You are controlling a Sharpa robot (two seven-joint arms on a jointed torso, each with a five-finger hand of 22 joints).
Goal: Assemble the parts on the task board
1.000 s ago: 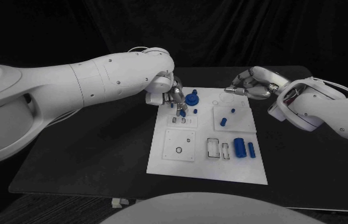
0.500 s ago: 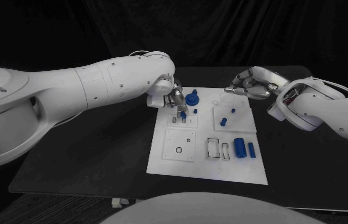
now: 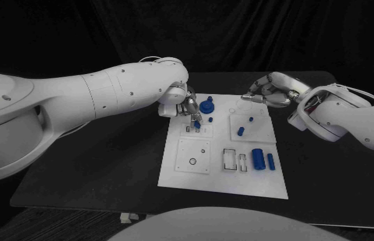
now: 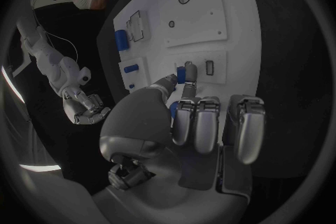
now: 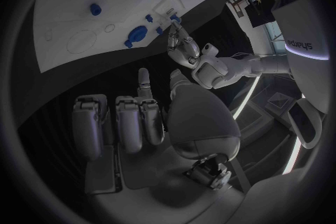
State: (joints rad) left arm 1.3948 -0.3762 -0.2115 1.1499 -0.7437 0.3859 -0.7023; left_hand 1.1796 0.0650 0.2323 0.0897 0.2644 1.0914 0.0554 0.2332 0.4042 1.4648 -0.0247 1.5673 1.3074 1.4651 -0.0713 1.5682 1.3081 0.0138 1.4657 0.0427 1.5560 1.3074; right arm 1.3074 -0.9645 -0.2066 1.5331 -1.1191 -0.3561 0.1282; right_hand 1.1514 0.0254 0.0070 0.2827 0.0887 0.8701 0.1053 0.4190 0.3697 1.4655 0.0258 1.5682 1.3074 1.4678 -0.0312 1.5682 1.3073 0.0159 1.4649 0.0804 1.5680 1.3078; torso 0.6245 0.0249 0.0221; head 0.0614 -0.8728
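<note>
The white task board [image 3: 204,179] lies mid-table. My left hand [image 3: 182,107] hovers over its far left part and pinches a small blue part [image 3: 196,125] between thumb and a finger, right above a narrow slot [image 4: 209,67]; the same blue part [image 4: 181,74] sits at the fingertips [image 4: 189,75] in the left wrist view. My right hand [image 3: 269,92] hangs at the board's far right corner with its fingers curled in on nothing. A blue round knob [image 3: 206,107] stands on the board beside the left hand.
More blue parts rest on the board: a small peg [image 3: 241,131], a thick cylinder [image 3: 257,155] and a thinner one [image 3: 270,161] beside rectangular recesses [image 3: 229,159]. A plate with round holes [image 3: 193,157] sits at the near left. Black table [image 3: 93,165] surrounds the board.
My left hand has shifted slightly and brought the small blue part a little lower toward the slot. The right hand has stayed where it was.
</note>
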